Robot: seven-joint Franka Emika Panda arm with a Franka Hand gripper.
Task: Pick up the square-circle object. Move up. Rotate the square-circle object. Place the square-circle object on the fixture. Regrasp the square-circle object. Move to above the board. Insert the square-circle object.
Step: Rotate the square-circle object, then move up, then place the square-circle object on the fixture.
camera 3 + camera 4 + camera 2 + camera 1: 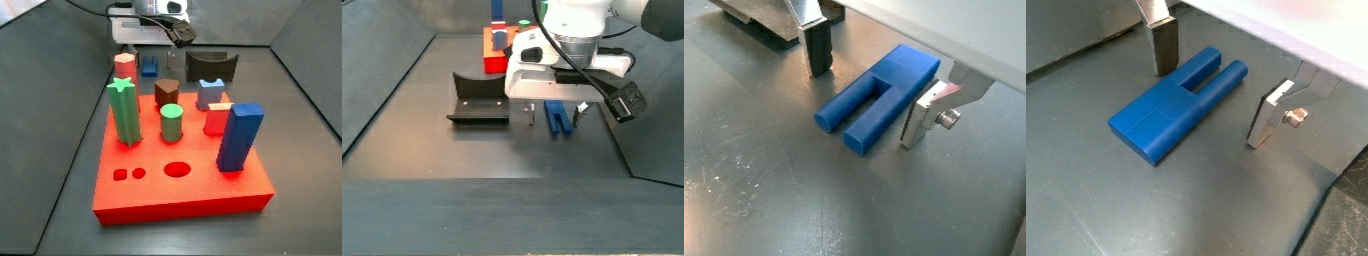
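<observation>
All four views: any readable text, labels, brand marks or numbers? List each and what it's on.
None readable in any view.
Blue square-circle object: plain faces, no marking.
Red board and its pegs: no print.
Fixture: bare dark surface.
End effector, low over the floor with fingers either side of the blue object: no legible label; white arm housing shows none.
</observation>
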